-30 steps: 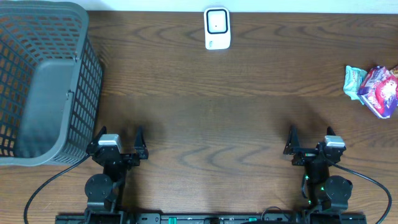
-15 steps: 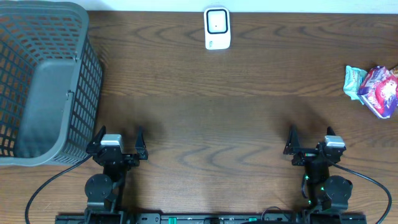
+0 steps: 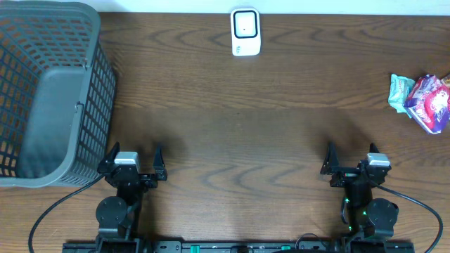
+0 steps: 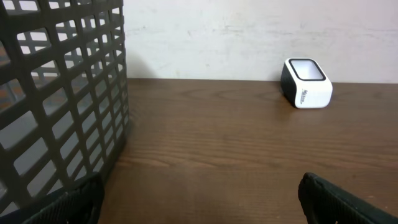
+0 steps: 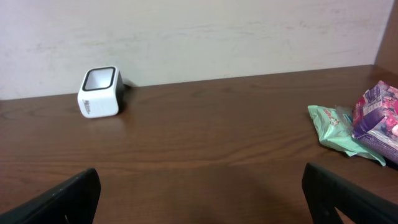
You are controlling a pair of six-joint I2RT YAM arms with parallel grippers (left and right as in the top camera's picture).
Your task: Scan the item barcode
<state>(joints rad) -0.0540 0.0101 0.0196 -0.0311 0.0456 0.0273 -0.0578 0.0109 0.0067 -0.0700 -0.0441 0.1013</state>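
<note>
A white barcode scanner [image 3: 245,31] with a dark window stands at the table's far edge, also seen in the left wrist view [image 4: 306,83] and the right wrist view [image 5: 99,92]. Snack packets lie at the far right: a purple packet [image 3: 430,102] [image 5: 380,118] beside a mint green one [image 3: 400,91] [image 5: 336,127]. My left gripper [image 3: 133,161] [image 4: 199,200] rests open near the front left, nothing between its fingers. My right gripper [image 3: 351,158] [image 5: 202,196] rests open near the front right, also holding nothing. Both are far from the packets and scanner.
A large grey mesh basket [image 3: 49,91] [image 4: 59,106] fills the left side, close beside my left gripper. Bare brown wood table [image 3: 239,133] spans the middle. A pale wall [image 5: 186,31] rises behind the far edge.
</note>
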